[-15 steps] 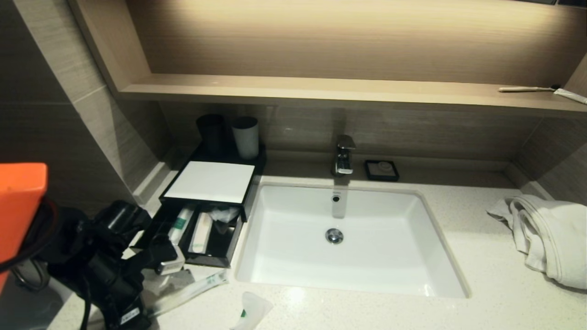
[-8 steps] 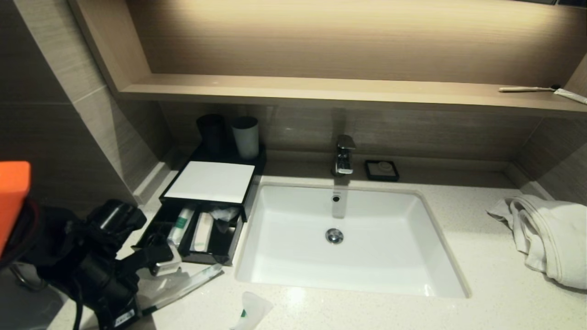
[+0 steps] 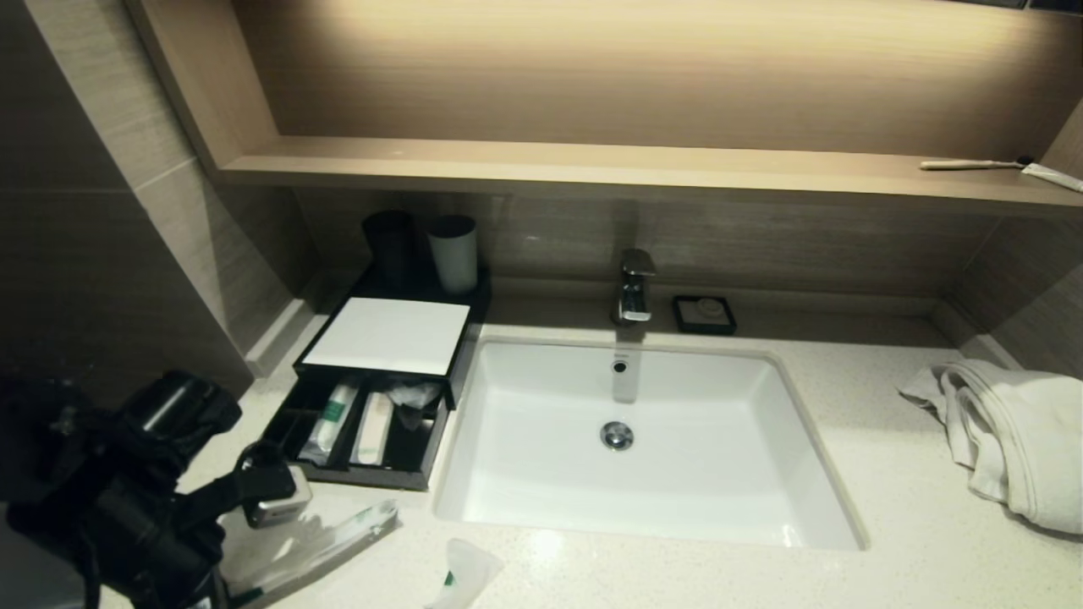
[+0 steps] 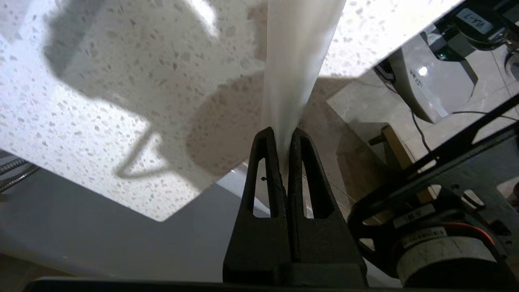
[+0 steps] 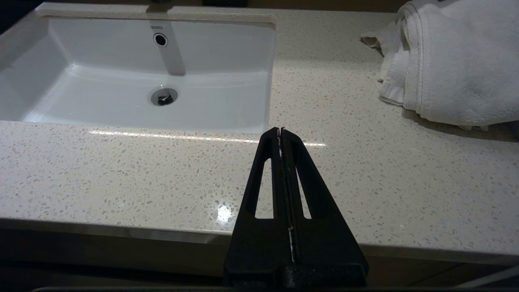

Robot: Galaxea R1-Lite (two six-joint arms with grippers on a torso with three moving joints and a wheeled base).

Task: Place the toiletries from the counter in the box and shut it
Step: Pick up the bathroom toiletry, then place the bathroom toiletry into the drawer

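**Toiletries to box: part stowed, drawer open**

Box (image 3: 385, 336): black, white top panel, set at the back-left of the table (image 3: 677, 575) beside the basin (image 3: 643, 440). Front drawer (image 3: 360, 440) is pulled out; it is not yet closed.

Stowed: a tube with a green label (image 3: 332, 414) in one compartment and a pale packet (image 3: 373, 427) in the next are seen lying in the drawer.

In hand: one long clear packet (image 4: 298, 61) is held at its end by the left gripper (image 4: 285, 138), jaws pinched narrow on the plastic, at the table's front-left corner just in front of the drawer. The far end of the packet is in the air, clear of the table.

Outstanding: the held packet is to be placed; one small white sachet with a green mark (image 3: 465, 575) is left on the table near the front edge; the drawer is to be pushed shut.

Right gripper (image 5: 281, 136): parked at the table's front edge, jaws pressed together, nothing held.
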